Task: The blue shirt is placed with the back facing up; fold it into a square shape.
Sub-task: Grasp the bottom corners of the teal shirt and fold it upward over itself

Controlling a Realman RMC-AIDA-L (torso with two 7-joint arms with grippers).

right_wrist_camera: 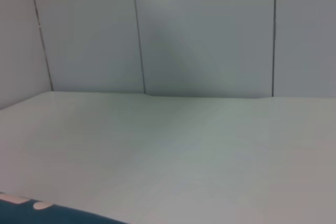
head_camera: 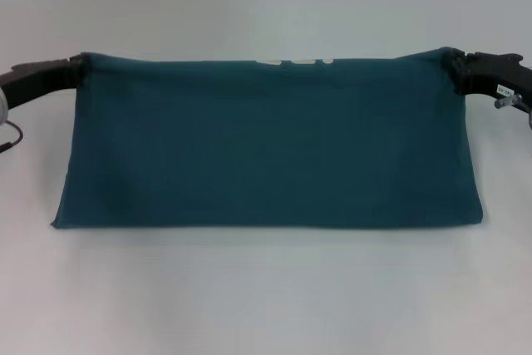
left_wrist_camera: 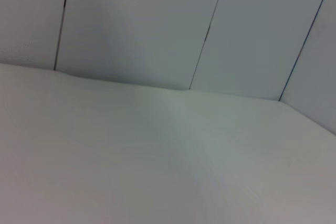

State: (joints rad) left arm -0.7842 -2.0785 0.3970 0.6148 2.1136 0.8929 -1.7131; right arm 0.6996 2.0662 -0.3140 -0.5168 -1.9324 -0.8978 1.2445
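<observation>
- Head view: blue shirt (head_camera: 270,143) spread across white table (head_camera: 266,305), near edge lying on the surface, far edge raised between both grippers.
- Left gripper (head_camera: 76,71) clamped on far left corner.
- Right gripper (head_camera: 457,71) clamped on far right corner.
- Off-white lettering (head_camera: 295,61) peeking over far edge.
- Right wrist view: sliver of shirt, lettering; panelled wall (right_wrist_camera: 199,30) behind table.

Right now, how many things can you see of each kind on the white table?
Dark teal-blue soft cotton shirt, folded, off-white lettering peeking at its far edge: 1
Black robot grippers: 2, the left gripper at the shirt's far left corner, the right gripper at its far right corner
White table: 1
Total: 4
</observation>
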